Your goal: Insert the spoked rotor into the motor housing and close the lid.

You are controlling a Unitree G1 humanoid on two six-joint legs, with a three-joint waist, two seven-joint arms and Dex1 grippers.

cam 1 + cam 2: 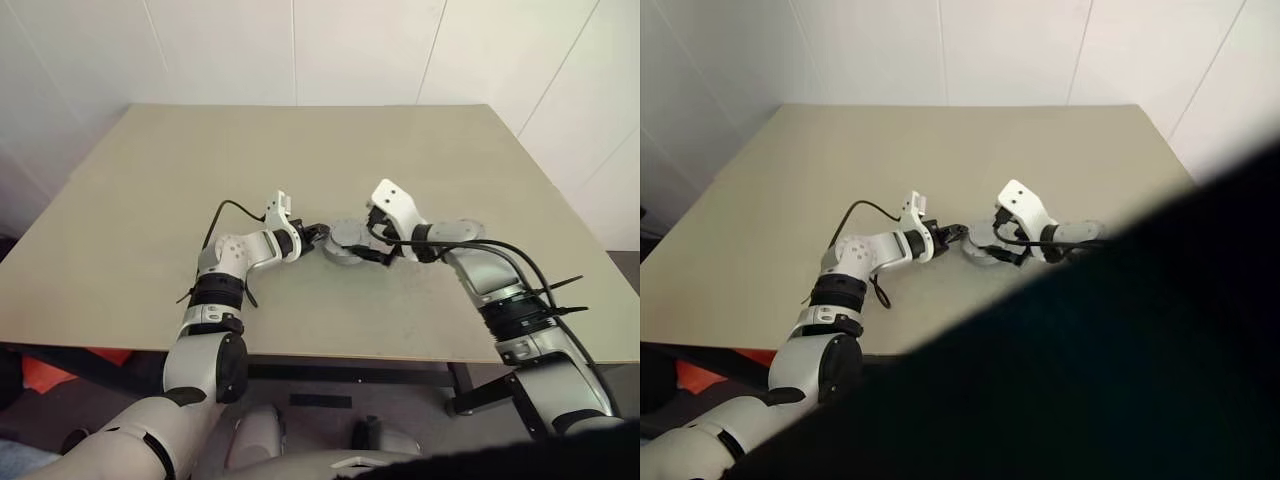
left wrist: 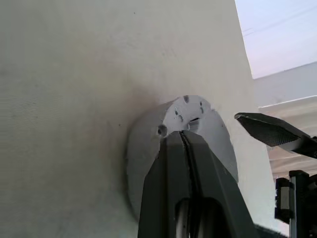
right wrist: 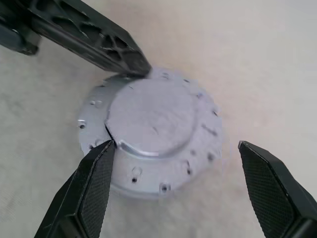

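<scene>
**Lid on, but is it seated?**

The motor housing sits mid-table with the lid on top. The left tool, pinched shut and empty, presses its rim; the right tool gapes wide around it, holding nothing. The lid possibly sits unevenly, so a nudge could skid the housing.

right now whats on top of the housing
The lid sits on the housing, with the shut left hand at its rim. Whatever is inside is covered.
</scene>
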